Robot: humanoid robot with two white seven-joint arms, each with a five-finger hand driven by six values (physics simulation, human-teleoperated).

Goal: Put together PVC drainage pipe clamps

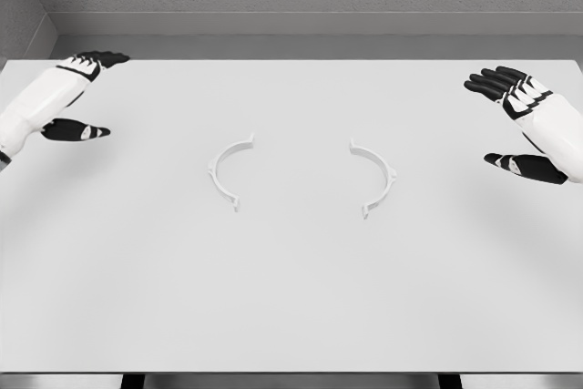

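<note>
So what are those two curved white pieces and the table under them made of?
It's a simulator render, so this is a guess from looks. The left clamp half and right clamp half look like moulded plastic: thin, uniformly white, matte, with small tabs at the ends. The table looks like a smooth matte white laminate or painted board, showing no grain or gloss.

White clamp halves (230,170), white table (291,298)

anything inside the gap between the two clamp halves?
Nothing: only bare white table shows between the left clamp half and the right clamp half. Their open sides face each other, apart. Nothing is covered.
</note>
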